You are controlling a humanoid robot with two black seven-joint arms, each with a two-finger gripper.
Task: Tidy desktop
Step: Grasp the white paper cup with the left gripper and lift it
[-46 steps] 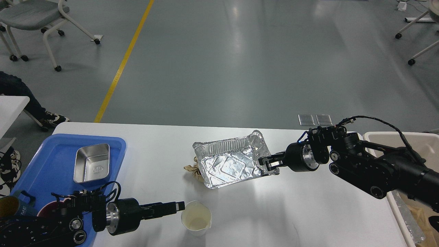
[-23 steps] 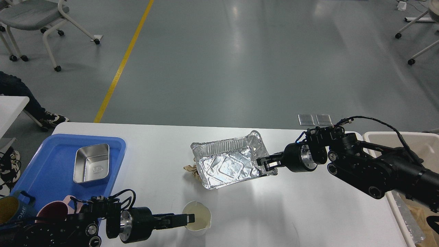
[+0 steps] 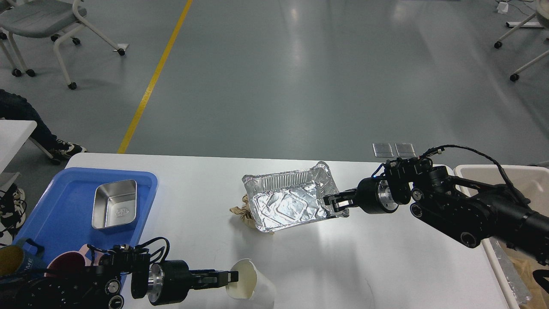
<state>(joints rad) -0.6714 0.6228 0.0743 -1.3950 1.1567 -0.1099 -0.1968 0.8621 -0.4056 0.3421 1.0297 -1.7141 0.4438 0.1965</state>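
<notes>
White surface [image 3: 334, 266], the desktop to tidy, fills lower view. My right tool [image 3: 336, 203] pinches the foil tray [image 3: 287, 206] by its right rim, near edge raised; crumpled brown paper [image 3: 241, 213] at its left. My left tool [image 3: 229, 278] pinches the tipped paper cup's [image 3: 251, 284] rim. Step: clearing litter. Next, prob.: carry tray right to beige bin [image 3: 521, 176]; cup w/o crushing.

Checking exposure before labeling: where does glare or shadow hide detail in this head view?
Head view: foil tray floor glints with bright reflections; the desktop right of it is washed out by glare; soft shadow under the right gripper; floor shows pale light streaks; focus looks sharp.
</notes>
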